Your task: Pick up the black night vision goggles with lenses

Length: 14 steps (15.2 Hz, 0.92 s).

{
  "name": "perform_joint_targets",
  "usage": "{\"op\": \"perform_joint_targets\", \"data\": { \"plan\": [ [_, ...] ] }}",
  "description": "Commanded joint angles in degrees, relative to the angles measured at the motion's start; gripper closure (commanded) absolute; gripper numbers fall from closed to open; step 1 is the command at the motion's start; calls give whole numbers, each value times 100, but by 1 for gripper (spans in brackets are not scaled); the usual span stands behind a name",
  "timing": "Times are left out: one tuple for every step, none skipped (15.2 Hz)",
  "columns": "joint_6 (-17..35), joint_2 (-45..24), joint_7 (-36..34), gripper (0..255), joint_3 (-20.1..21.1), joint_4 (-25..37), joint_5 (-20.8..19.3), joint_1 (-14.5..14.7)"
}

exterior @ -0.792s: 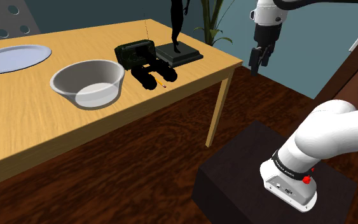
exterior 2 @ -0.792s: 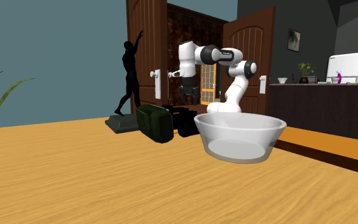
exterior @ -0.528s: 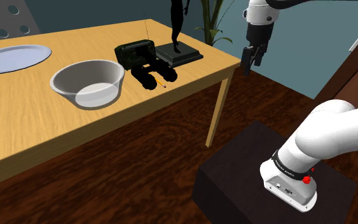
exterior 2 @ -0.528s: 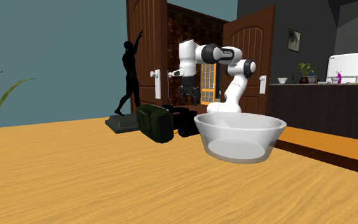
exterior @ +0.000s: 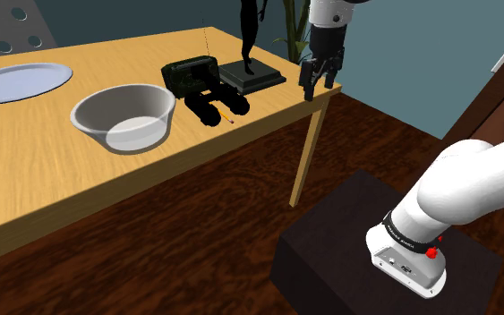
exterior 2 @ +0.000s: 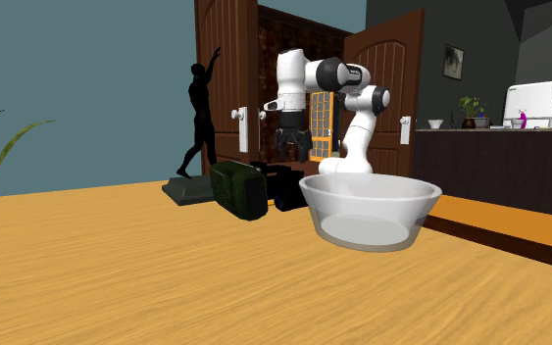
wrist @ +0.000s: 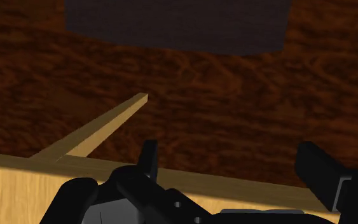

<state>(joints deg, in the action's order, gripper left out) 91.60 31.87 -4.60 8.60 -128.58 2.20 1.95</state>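
Goggles [exterior: 212, 106] well apart from spread jaws

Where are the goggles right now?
In the shoulder view, the goggles lie on the table, to the right of the bowl and directly in front of the dark green box.

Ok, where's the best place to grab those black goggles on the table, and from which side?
Probably from above, closing the open gripper across the twin lens barrels of the goggles. They lie flat on the table, barrels toward its near edge, with the dark green box close behind, so a top approach looks clearest.
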Motion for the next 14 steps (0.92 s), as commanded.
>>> {"op": "perform_joint_targets", "data": {
  "plan": [
    [130,-341,-246,0,163,298,74,24],
    [177,-497,-367,0,243,449,99,36],
    [221,-655,-488,0,322,606,118,47],
    [261,-816,-610,0,399,769,130,58],
    [298,-980,-732,0,475,939,135,68],
    [330,-1146,-856,0,550,1115,133,78],
    [358,-1316,-980,0,624,1298,124,88],
    [381,-1488,-1105,0,697,1488,107,99],
    [400,-1664,-1231,0,768,1685,83,111],
    [413,-1844,-1358,0,839,1890,52,125],
    [421,-2027,-1486,0,908,2103,13,139],
    [422,-2214,-1615,0,976,2324,-34,157],
    [418,-2406,-1744,0,1040,2553,-88,179],
    [406,-2602,-1875,0,1103,2793,-150,206]
  ]
}}
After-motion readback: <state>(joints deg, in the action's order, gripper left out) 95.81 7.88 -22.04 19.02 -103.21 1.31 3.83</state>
